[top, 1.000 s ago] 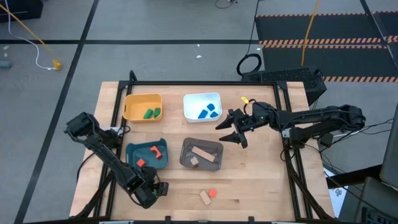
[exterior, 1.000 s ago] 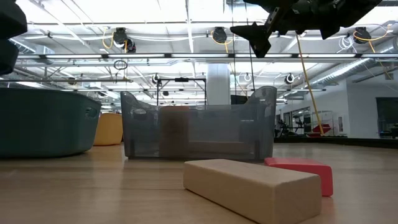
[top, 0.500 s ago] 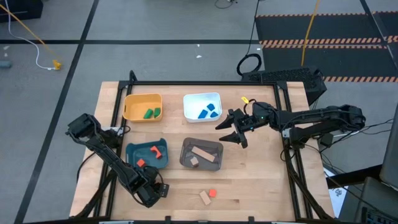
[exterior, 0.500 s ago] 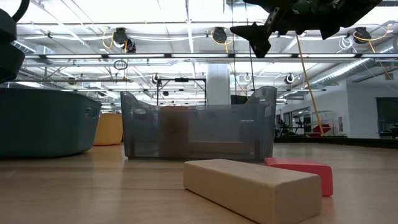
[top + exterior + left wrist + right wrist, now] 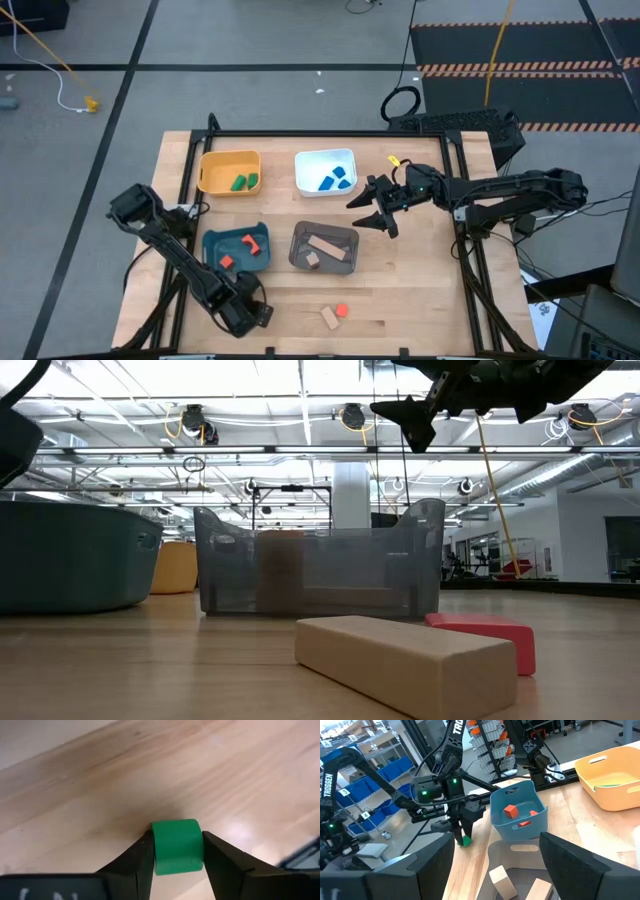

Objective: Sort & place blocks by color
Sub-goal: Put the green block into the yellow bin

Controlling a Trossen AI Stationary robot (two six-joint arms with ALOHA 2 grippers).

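A small green block [image 5: 176, 846] sits on the wooden table near its front left, with my left gripper [image 5: 250, 312] shut on it; the right wrist view shows the same green block [image 5: 465, 840] under the left arm's fingertips. My right gripper [image 5: 371, 211] hangs open in the air right of the white bin, holding nothing. A loose tan block [image 5: 329, 318] and a red block [image 5: 342, 310] lie flat on the table near its front edge. My left gripper pinches the green block by two opposite sides [image 5: 159, 851] between its two fingers [image 5: 220, 862]. The fingers come steeply from above, pointing down at the table. The block's underside appears to rest on the tabletop.
Yellow bin [image 5: 229, 171] holds green blocks, white bin [image 5: 325, 170] blue ones, teal bin [image 5: 236, 248] red ones, grey bin [image 5: 323, 248] tan ones. In the low view a tan bar [image 5: 415, 660] and red block [image 5: 485, 635] lie before the grey bin [image 5: 320, 570].
My left hand has rolled about its own axis while staying over the same spot near the table's front left. My right arm has kept still.
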